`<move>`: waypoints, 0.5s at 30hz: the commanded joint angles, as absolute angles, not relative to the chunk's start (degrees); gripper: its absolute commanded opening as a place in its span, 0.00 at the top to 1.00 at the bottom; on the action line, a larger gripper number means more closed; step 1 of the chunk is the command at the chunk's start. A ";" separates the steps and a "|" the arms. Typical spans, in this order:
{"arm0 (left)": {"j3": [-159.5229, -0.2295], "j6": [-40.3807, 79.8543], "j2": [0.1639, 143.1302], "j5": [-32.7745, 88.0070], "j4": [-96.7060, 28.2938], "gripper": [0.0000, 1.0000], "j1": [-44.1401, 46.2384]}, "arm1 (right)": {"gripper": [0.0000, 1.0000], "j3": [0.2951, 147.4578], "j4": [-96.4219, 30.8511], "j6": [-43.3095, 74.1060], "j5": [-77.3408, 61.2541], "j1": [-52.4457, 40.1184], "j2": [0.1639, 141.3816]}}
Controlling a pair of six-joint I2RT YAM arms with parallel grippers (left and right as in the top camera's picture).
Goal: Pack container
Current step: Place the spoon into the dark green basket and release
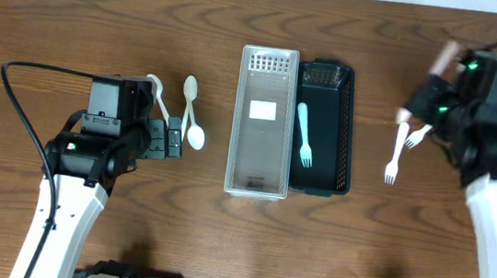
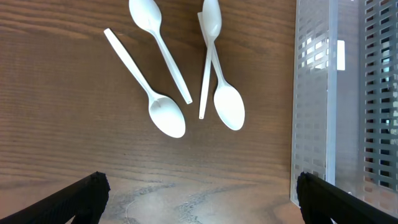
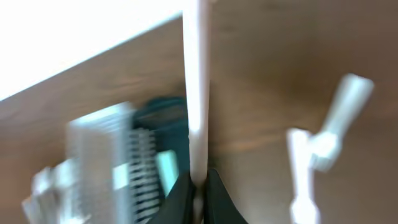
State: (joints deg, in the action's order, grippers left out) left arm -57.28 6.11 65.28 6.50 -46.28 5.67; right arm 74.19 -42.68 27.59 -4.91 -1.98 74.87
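Note:
A clear plastic container (image 1: pixel 256 181) and a black basket (image 1: pixel 348 131) stand side by side at the table's middle. One white fork (image 1: pixel 304 134) lies in the black basket. Several white spoons (image 2: pixel 166 116) lie left of the clear container. My left gripper (image 2: pixel 199 199) is open and empty just short of them; in the overhead view it (image 1: pixel 173 138) sits beside a spoon (image 1: pixel 193 115). My right gripper (image 3: pixel 199 186) is shut on the handle of a white utensil (image 3: pixel 198 93), blurred, held above the table (image 1: pixel 444 58). Two white forks (image 1: pixel 397 153) lie below it.
In the right wrist view the loose forks (image 3: pixel 323 137) are to the right, with the black basket (image 3: pixel 161 112) and the clear container (image 3: pixel 99 155) to the left, all blurred. The table's far edge is close behind the right arm.

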 commanded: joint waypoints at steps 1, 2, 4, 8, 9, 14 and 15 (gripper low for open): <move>-58.37 5.58 65.49 6.42 -46.44 0.02 5.37 | 0.99 73.06 -43.05 27.27 -4.38 -11.38 75.46; -58.37 5.58 65.49 6.42 -46.44 0.02 5.37 | 0.99 72.62 -43.05 27.68 -3.29 -13.54 76.03; -58.37 5.56 65.47 6.39 -46.46 0.02 5.37 | 0.99 71.42 -43.03 29.26 1.26 -17.72 78.02; -58.37 5.56 65.49 6.42 -46.46 0.02 5.37 | 0.99 69.56 -42.87 32.21 11.20 -22.68 85.03; -58.37 5.58 65.49 6.42 -46.44 0.02 5.37 | 0.99 69.49 -42.81 32.32 11.66 -23.20 87.55; -58.37 5.58 65.49 6.42 -46.46 0.02 5.37 | 0.95 69.65 -40.91 31.48 10.41 -23.64 96.38; -58.37 5.58 65.49 6.42 -46.44 0.02 5.37 | 0.85 69.73 -40.47 30.28 9.19 -23.64 96.82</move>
State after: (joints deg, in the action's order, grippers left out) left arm -57.28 6.13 65.28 6.50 -46.28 5.67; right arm 69.76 -41.19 30.98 7.92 -23.29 95.13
